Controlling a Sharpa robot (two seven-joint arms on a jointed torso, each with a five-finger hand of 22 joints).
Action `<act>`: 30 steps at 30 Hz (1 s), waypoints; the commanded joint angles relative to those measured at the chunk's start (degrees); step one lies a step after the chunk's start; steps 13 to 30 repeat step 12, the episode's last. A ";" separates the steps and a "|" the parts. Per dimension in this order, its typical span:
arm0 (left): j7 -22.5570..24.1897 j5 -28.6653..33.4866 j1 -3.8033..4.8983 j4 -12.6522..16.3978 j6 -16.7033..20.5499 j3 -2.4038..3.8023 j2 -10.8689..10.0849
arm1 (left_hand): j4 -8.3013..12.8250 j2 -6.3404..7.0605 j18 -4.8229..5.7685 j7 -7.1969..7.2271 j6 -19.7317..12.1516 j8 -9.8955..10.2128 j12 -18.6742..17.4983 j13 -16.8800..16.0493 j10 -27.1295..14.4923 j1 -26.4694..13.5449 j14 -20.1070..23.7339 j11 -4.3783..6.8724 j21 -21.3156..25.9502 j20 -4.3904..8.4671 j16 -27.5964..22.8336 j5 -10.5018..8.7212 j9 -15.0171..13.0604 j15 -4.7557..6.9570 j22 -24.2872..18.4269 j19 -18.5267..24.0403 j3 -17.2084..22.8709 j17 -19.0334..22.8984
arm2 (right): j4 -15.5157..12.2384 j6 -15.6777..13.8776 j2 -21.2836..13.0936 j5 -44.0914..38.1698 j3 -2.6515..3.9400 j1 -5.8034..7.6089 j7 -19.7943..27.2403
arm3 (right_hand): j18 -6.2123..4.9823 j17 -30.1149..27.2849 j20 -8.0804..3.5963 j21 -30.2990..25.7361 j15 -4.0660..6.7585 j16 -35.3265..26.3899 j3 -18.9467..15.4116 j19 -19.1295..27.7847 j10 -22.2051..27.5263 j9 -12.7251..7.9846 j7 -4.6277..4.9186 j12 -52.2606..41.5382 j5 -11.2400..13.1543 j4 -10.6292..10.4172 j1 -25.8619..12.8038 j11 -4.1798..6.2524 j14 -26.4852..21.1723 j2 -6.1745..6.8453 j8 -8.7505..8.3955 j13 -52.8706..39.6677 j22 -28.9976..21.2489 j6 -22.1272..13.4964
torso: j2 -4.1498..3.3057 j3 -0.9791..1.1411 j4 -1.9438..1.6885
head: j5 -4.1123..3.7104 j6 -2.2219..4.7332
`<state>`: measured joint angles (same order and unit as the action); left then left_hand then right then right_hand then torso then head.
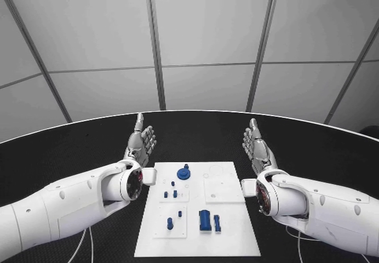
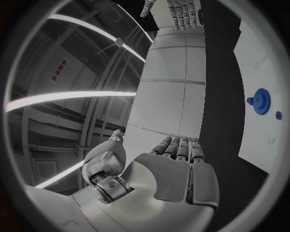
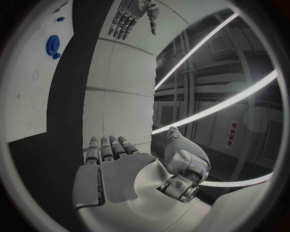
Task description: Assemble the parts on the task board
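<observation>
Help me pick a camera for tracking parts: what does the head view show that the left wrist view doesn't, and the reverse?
Head view alone: the whole white rectangular task board, with the blue block-shaped part and small blue pegs near its close end. Left wrist view alone: the silver left hand's palm from behind, fingers straight, holding nothing. Both: the round blue gear-like part, both open hands including the right hand, and the black table.

The task board (image 1: 229,230), at the lower centre of the head view, is plain white. The parts (image 1: 205,219) on it are blue, including a round gear-like piece (image 1: 184,174) towards its top. The table (image 1: 197,131) is black. Both arms are white; the left hand (image 1: 141,143) and right hand (image 1: 257,147) look silver-grey.
</observation>
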<state>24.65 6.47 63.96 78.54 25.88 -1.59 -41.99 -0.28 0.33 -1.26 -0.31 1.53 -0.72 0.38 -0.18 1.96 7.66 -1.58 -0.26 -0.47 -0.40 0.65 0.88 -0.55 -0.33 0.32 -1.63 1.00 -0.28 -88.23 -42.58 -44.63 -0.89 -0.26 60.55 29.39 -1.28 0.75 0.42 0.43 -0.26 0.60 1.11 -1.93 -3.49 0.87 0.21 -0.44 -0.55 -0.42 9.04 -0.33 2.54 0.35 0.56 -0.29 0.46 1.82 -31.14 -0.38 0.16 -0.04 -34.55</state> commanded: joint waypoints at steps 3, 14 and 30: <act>2.87 -3.65 -2.16 6.66 11.01 0.86 -1.51 | 0.28 -0.33 1.26 0.31 -1.53 0.72 -0.38 0.18 -1.96 -7.66 1.58 0.26 0.47 0.40 -0.65 -0.88 0.55 0.33 -0.32 1.63 -1.00 0.28 | -1.72 -1.54 -0.07 0.89 0.26 -0.39 0.40 | 1.28 -0.75 -0.42 -0.43 0.26 -0.60 -1.11 1.93 3.49 -0.87 -0.21 0.44 0.55 0.42 -9.04 0.33 -2.54 -0.35 -0.56 0.29 -0.46 -1.82 | -0.05 0.38 -0.16 | 0.04 0.17; 5.09 -6.41 -3.76 11.31 18.08 1.57 -2.68 | 0.28 -0.33 1.26 0.31 -1.53 0.72 -0.38 0.18 -1.96 -7.66 1.58 0.26 0.47 0.40 -0.65 -0.88 0.55 0.33 -0.32 1.63 -1.00 0.28 | -1.72 -1.54 -0.07 0.89 0.26 -0.39 0.40 | 1.28 -0.75 -0.42 -0.43 0.26 -0.60 -1.11 1.93 3.49 -0.87 -0.21 0.44 0.55 0.42 -9.04 0.33 -2.54 -0.35 -0.56 0.29 -0.46 -1.82 | -0.05 0.38 -0.16 | 0.04 0.17; 5.09 -6.41 -3.76 11.31 18.08 1.57 -2.68 | 0.28 -0.33 1.26 0.31 -1.53 0.72 -0.38 0.18 -1.96 -7.66 1.58 0.26 0.47 0.40 -0.65 -0.88 0.55 0.33 -0.32 1.63 -1.00 0.28 | -1.72 -1.54 -0.07 0.89 0.26 -0.39 0.40 | 1.28 -0.75 -0.42 -0.43 0.26 -0.60 -1.11 1.93 3.49 -0.87 -0.21 0.44 0.55 0.42 -9.04 0.33 -2.54 -0.35 -0.56 0.29 -0.46 -1.82 | -0.05 0.38 -0.16 | 0.04 0.17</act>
